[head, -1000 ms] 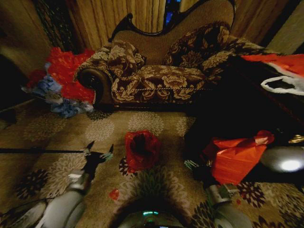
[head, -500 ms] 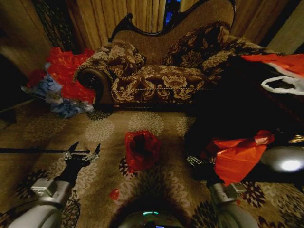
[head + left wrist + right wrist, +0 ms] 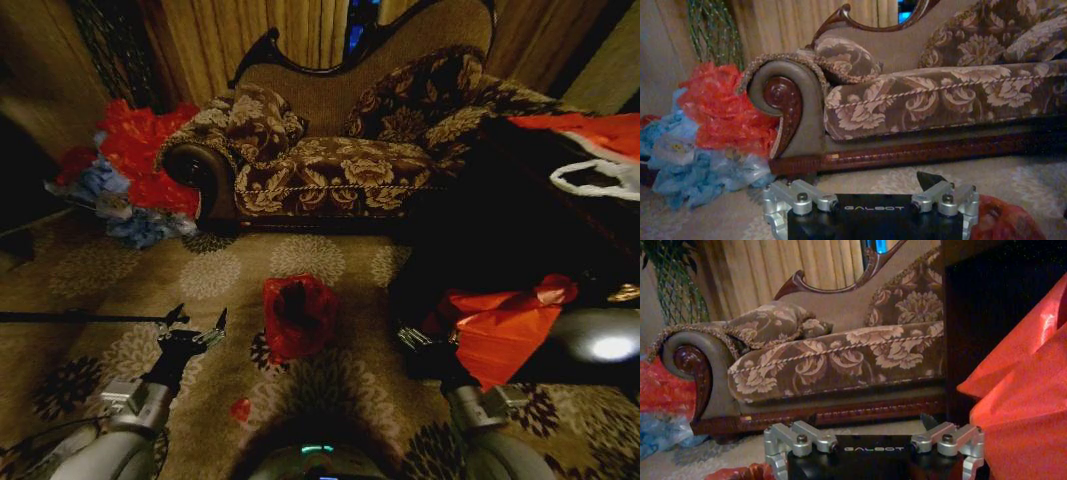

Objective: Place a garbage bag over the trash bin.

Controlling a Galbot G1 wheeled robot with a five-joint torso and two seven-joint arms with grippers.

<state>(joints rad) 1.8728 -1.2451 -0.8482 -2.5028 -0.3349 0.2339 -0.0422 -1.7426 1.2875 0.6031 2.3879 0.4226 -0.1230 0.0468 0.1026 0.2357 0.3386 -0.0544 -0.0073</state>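
The trash bin (image 3: 298, 318) stands on the patterned carpet (image 3: 330, 390) in front of the sofa (image 3: 330, 150), with the red garbage bag (image 3: 285, 290) pulled over its mouth and sides. The left gripper (image 3: 196, 327) hovers higher than the bin, to its left, apart from it, its jaws spread wide with nothing between them. The right gripper (image 3: 412, 338) is on the bin's other side, next to a large orange-red plastic bundle (image 3: 500, 335); its jaws are wide open too.

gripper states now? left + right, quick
Left gripper: open, empty, above the carpet to the left of the bagged trash bin.
Right gripper: open, beside the orange-red bundle.
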